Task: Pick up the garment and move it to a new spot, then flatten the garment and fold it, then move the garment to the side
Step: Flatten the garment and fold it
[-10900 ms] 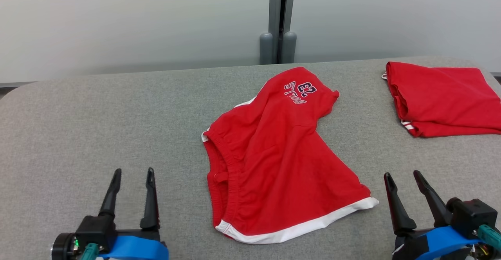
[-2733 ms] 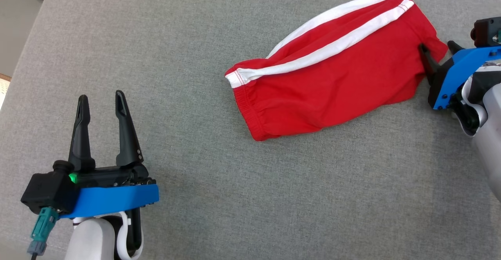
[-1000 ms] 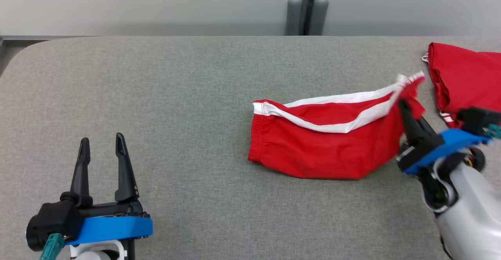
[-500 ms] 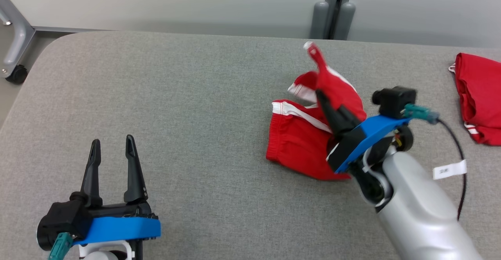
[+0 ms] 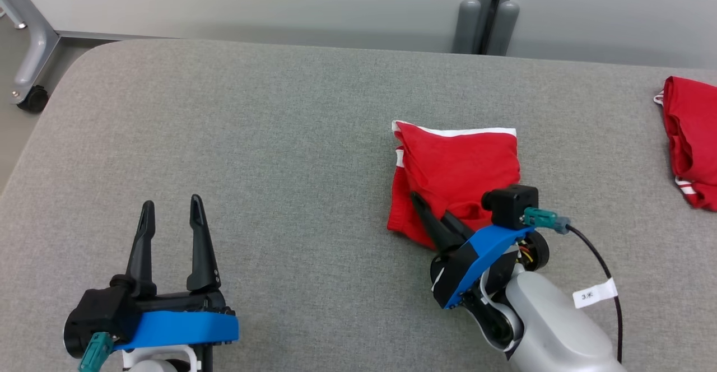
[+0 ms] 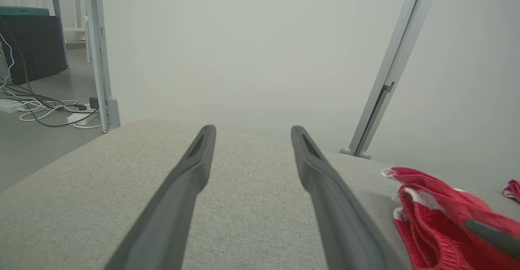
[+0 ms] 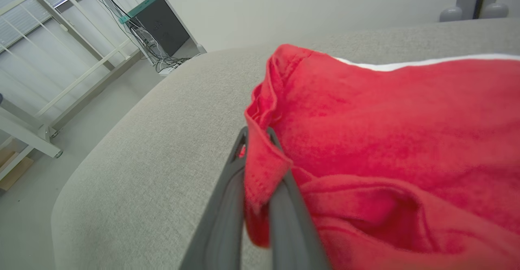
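Head view: I see the red garment [image 5: 459, 162] lying doubled over on the grey table [image 5: 269, 136], right of centre. My right gripper [image 5: 430, 207] is clenched on its near-left edge. My left gripper [image 5: 171, 201] hovers spread and empty, well apart from it.

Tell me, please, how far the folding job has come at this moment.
Done: the red shorts lie folded into a compact stack on the grey table. In hand: the right gripper is shut on a fold of cloth at the stack's near corner; the left gripper rests open, apart. Remaining: release, then move the stack aside, perhaps toward the other red garment at the right.
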